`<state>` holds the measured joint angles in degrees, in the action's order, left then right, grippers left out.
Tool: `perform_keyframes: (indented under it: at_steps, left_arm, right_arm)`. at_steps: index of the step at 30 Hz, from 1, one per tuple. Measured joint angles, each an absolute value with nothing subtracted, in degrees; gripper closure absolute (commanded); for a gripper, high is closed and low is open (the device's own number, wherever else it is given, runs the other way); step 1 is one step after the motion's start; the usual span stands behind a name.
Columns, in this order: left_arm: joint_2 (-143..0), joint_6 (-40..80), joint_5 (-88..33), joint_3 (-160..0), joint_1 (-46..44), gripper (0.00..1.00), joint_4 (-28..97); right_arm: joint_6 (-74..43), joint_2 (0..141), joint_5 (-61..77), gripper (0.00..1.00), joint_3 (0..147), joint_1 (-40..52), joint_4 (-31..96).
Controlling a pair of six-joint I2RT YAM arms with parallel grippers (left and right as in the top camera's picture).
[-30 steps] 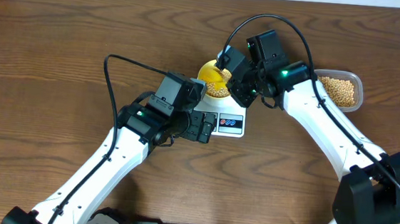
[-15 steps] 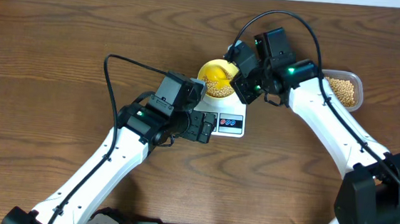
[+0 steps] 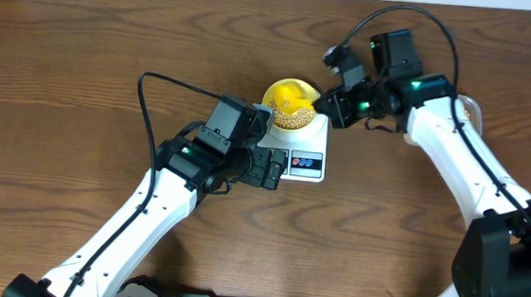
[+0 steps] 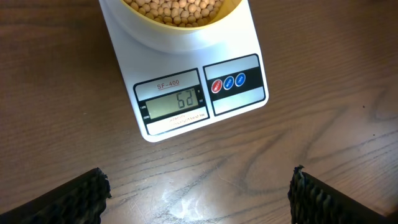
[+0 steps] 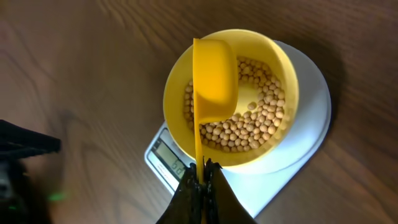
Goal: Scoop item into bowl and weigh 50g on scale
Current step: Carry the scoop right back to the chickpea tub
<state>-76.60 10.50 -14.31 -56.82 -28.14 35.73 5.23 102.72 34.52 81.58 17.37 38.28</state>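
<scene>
The pale yellow bowl [image 5: 283, 68] stands on the white scale [image 5: 305, 140] and holds a layer of tan beans [image 5: 258, 124]. My right gripper [image 5: 202, 174] is shut on the handle of a bright yellow scoop [image 5: 214, 74], which hangs tipped on its side above the bowl's left half. In the left wrist view the scale [image 4: 242, 37] shows 62 on its display [image 4: 177, 101]. My left gripper [image 4: 199, 199] stands open over bare table just in front of the scale, holding nothing. In the overhead view the bowl [image 3: 271, 100] lies between the left gripper [image 3: 271, 168] and the right gripper [image 3: 326, 104].
A clear tub is almost wholly hidden under my right forearm at the back right; only a sliver of its rim [image 3: 473, 106] shows. Brown wood table [image 3: 83, 49] lies all round the scale.
My right arm has swung right and back, drawing the scoop toward the bowl's right edge and covering the tub. The left arm has not moved.
</scene>
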Motion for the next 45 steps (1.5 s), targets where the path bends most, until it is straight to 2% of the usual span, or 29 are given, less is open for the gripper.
perform_keyframes:
  at_steps: [7,20,35,45]
  left_arm:
    - [-76.6,10.5,-14.31,-56.82,-28.14,0.06,35.73]
    - [-76.6,10.5,-14.31,-56.82,-28.14,0.06,35.73]
    - [-76.6,10.5,-14.33,-56.82,-28.14,0.06,35.73]
    - [-76.6,10.5,-14.31,-56.82,-28.14,0.06,35.73]
  right_arm:
    - [-0.05,102.72,39.42,0.99,81.56,13.13,37.91]
    - [-2.46,102.72,54.39,0.99,81.56,7.38,33.04]
    - [-2.85,102.72,55.86,0.99,81.49,1.52,22.74]
    - [-4.43,102.72,56.14,0.99,81.49,-7.16,22.04]
